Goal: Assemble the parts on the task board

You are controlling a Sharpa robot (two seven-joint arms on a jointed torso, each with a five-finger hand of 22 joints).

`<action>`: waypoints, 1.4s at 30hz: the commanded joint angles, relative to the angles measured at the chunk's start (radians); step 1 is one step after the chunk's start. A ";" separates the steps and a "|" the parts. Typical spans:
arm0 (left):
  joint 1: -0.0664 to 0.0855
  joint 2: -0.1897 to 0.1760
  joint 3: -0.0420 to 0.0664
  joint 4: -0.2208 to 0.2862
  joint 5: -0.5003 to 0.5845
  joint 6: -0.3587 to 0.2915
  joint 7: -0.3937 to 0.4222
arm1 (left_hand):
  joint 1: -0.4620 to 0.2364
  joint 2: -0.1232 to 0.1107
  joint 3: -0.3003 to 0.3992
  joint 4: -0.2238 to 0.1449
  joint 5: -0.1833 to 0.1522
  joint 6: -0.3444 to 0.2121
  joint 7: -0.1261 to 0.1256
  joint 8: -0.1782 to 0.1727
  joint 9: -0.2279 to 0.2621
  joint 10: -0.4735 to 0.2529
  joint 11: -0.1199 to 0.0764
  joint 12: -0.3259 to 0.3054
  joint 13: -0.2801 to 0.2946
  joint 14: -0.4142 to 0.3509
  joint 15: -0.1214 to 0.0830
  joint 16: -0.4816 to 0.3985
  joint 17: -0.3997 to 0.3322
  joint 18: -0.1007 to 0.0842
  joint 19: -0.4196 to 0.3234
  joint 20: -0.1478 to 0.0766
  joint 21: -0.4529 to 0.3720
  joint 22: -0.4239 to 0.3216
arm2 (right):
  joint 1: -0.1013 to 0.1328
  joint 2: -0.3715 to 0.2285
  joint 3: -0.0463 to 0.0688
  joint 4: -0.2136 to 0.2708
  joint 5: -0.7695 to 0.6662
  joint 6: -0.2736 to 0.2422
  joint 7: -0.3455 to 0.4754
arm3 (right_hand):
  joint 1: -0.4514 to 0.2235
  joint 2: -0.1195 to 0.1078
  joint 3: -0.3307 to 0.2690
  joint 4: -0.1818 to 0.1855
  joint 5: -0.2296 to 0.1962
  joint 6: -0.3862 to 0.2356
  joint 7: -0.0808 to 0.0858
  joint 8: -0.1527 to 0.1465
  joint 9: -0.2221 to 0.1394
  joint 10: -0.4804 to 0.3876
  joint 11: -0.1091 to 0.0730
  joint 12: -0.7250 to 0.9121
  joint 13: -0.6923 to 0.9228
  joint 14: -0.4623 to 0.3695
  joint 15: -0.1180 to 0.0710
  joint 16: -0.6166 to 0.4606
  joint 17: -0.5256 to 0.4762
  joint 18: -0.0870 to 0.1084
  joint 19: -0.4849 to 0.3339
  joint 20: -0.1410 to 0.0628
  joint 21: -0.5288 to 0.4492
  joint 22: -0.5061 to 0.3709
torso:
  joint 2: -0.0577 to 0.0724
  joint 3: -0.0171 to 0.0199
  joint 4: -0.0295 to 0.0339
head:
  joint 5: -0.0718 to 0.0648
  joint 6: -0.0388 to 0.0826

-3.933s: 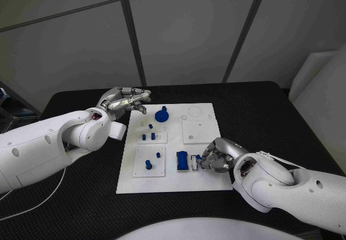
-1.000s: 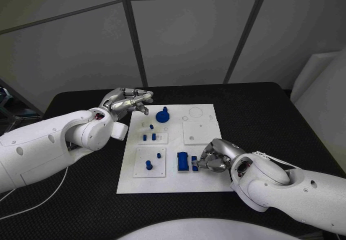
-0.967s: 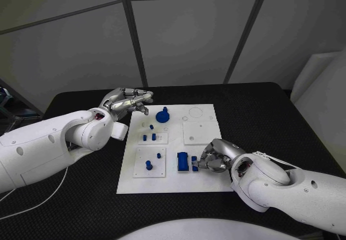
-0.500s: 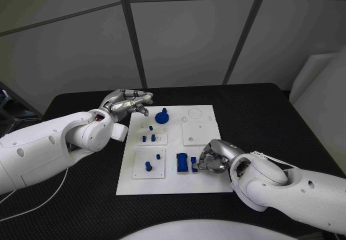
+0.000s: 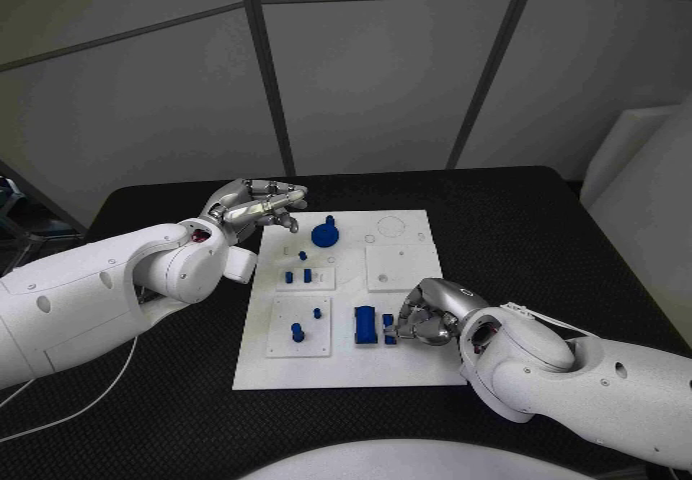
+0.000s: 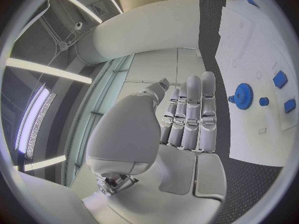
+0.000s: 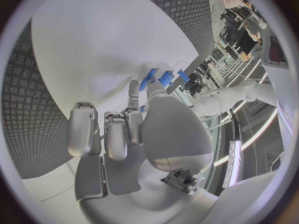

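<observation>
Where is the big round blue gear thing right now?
In the head view the blue gear sits on the far left part of the white board, just right of the left hand, with small blue pegs nearer the robot.

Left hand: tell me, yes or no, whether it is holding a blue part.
No. In the left wrist view the left hand has its fingers straight and together with nothing in them, and the blue gear sits apart on the board.
</observation>
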 commanded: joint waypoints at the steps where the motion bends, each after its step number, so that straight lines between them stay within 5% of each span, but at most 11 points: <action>1: 0.000 -0.002 0.000 0.002 0.002 0.011 -0.001 | -0.004 0.009 -0.007 0.001 0.007 -0.005 0.000 0.006 0.000 -0.009 0.001 0.004 0.002 -0.004 0.004 -0.003 -0.001 -0.013 0.008 0.002 0.000 -0.001 | 0.001 -0.008 0.000 0.009 0.018 -0.046 0.083 | -0.006 -0.002 -0.009 -0.001 0.011 0.000 -0.006 0.004 0.002 0.042 -0.005 0.006 0.132 0.096 -0.004 0.003 0.228 -0.017 0.003 -0.005 0.005 0.073 | 0.000 0.0002 0.0011 | 0.000 0.000; 6: -0.001 -0.004 0.000 0.002 0.002 0.009 0.001 | -0.004 0.009 -0.007 0.001 0.007 -0.005 0.000 0.006 0.000 -0.009 0.001 0.004 0.002 -0.004 0.004 -0.003 -0.001 -0.013 0.008 0.002 0.000 -0.001 | 0.001 -0.029 0.000 0.018 0.113 -0.121 0.234 | -0.015 -0.015 -0.034 0.008 0.047 -0.033 0.007 -0.017 -0.004 0.029 0.004 -0.029 0.111 0.088 0.002 -0.019 0.191 -0.008 -0.022 -0.003 -0.027 0.040 | -0.003 -0.0008 0.0020 | 0.002 0.005; 11: -0.004 -0.005 0.000 0.001 0.002 0.002 0.010 | -0.004 0.011 -0.010 0.002 0.007 -0.007 0.001 0.007 0.000 -0.012 0.002 0.007 0.002 -0.005 0.004 -0.004 -0.002 -0.013 0.009 0.002 -0.003 -0.003 | 0.015 -0.049 0.000 -0.001 0.323 -0.184 0.447 | 0.031 -0.013 -0.049 0.001 0.085 -0.125 0.057 -0.098 -0.041 -0.070 0.049 -0.268 -0.034 0.040 0.038 -0.151 0.006 0.038 -0.164 0.026 -0.215 -0.150 | -0.013 -0.0035 0.0002 | 0.004 0.019; 13: -0.007 -0.005 0.000 -0.002 0.002 -0.005 0.014 | -0.004 0.011 -0.010 0.002 0.007 -0.007 0.001 0.007 0.000 -0.012 0.002 0.007 0.002 -0.005 0.004 -0.004 -0.002 -0.013 0.009 0.002 -0.003 -0.003 | 0.033 -0.046 0.000 -0.035 0.475 -0.176 0.535 | 0.057 -0.005 -0.051 -0.003 0.085 -0.144 0.071 -0.120 -0.053 -0.160 0.059 -0.461 -0.156 -0.004 0.047 -0.268 -0.134 0.068 -0.257 0.038 -0.348 -0.277 | -0.021 -0.0042 -0.0017 | 0.004 0.022; 15: -0.009 0.000 0.000 -0.010 0.006 -0.017 0.016 | -0.006 0.010 -0.012 0.004 0.006 -0.008 0.001 0.008 0.000 -0.012 0.002 0.008 0.002 -0.006 0.005 -0.004 -0.002 -0.013 0.009 0.003 -0.004 -0.004 | 0.054 -0.038 0.000 -0.083 0.660 -0.151 0.627 | 0.111 0.018 -0.033 -0.013 0.086 -0.174 0.088 -0.144 -0.065 -0.326 0.076 -0.762 -0.351 -0.123 0.062 -0.540 -0.425 0.108 -0.414 0.051 -0.570 -0.477 | -0.031 -0.0083 -0.0026 | 0.002 0.034; 17: -0.011 0.010 0.000 -0.023 0.014 -0.029 0.020 | -0.005 0.009 -0.015 0.004 0.007 -0.011 0.001 0.010 0.000 -0.018 0.003 0.011 0.001 -0.025 0.007 -0.015 -0.008 -0.014 -0.003 0.005 -0.015 -0.010 | 0.071 -0.028 0.000 -0.135 0.810 -0.126 0.699 | 0.165 0.031 -0.013 -0.020 0.067 -0.202 0.115 -0.170 -0.084 -0.391 0.097 -0.861 -0.439 -0.231 0.094 -0.785 -0.629 0.107 -0.469 0.072 -0.670 -0.542 | -0.045 -0.0155 0.0021 | -0.003 0.044; 22: -0.012 0.052 0.000 -0.077 0.073 -0.061 0.042 | 0.001 0.014 -0.021 0.009 0.008 -0.018 0.003 0.019 0.000 -0.032 0.009 0.021 -0.003 -0.120 0.023 -0.111 -0.058 -0.016 -0.076 0.018 -0.088 -0.054 | 0.117 0.029 0.000 -0.307 1.074 -0.055 0.843 | 0.246 0.044 0.036 -0.005 0.009 -0.208 0.149 -0.210 -0.141 -0.413 0.139 -1.065 -0.693 -0.305 0.134 -1.057 -0.774 0.107 -0.529 0.118 -0.850 -0.668 | -0.073 -0.0255 0.0048 | 0.000 0.070; 30: -0.012 0.127 0.001 -0.193 0.158 -0.098 0.131 | 0.027 0.023 -0.018 0.017 0.006 -0.040 -0.005 0.013 -0.006 -0.009 0.015 -0.056 -0.072 -0.098 0.047 -0.445 -0.201 -0.012 -0.167 0.055 -0.251 -0.200 | 0.172 0.155 0.012 -0.583 1.219 0.052 0.976 | 0.283 0.016 0.114 0.022 -0.045 -0.180 0.153 -0.251 -0.257 -0.333 0.164 -1.257 -1.046 -0.332 0.184 -1.355 -0.975 0.111 -0.554 0.175 -1.045 -0.816 | -0.098 -0.0334 -0.0059 | -0.005 0.123; 33: -0.012 0.144 0.001 -0.229 0.143 -0.138 0.148 | 0.031 0.026 -0.023 0.025 0.007 -0.045 0.001 0.006 -0.008 0.008 0.023 -0.093 -0.080 -0.079 0.057 -0.547 -0.225 -0.014 -0.200 0.068 -0.309 -0.259 | 0.179 0.193 0.022 -0.657 1.241 0.078 1.002 | 0.276 0.011 0.135 0.017 -0.022 -0.179 0.161 -0.252 -0.292 -0.355 0.184 -1.291 -1.124 -0.393 0.213 -1.442 -1.039 0.105 -0.582 0.201 -1.113 -0.865 | -0.101 -0.0330 -0.0098 | 0.001 0.139; 37: -0.011 0.166 0.002 -0.270 0.135 -0.178 0.167 | 0.018 0.020 -0.064 0.036 0.008 -0.078 -0.008 -0.022 -0.010 -0.041 0.058 -0.169 -0.080 -0.152 0.112 -0.728 -0.275 -0.017 -0.345 0.119 -0.388 -0.389 | 0.184 0.234 0.028 -0.734 1.267 0.100 1.025 | 0.243 0.007 0.146 -0.004 -0.033 -0.193 0.169 -0.251 -0.340 -0.388 0.197 -1.292 -1.198 -0.438 0.236 -1.486 -1.116 0.111 -0.580 0.226 -1.184 -0.926 | -0.106 -0.0272 -0.0117 | 0.004 0.135; 42: -0.011 0.189 0.002 -0.301 0.137 -0.191 0.179 | 0.006 0.036 -0.124 0.030 0.008 -0.145 -0.044 -0.071 -0.012 -0.109 0.086 -0.231 -0.081 -0.224 0.143 -0.842 -0.331 -0.020 -0.447 0.149 -0.387 -0.487 | 0.185 0.255 0.030 -0.776 1.273 0.114 1.037 | 0.211 0.010 0.151 -0.039 -0.025 -0.200 0.175 -0.251 -0.384 -0.408 0.208 -1.292 -1.244 -0.444 0.242 -1.485 -1.174 0.114 -0.570 0.238 -1.243 -0.983 | -0.103 -0.0296 -0.0086 | -0.001 0.137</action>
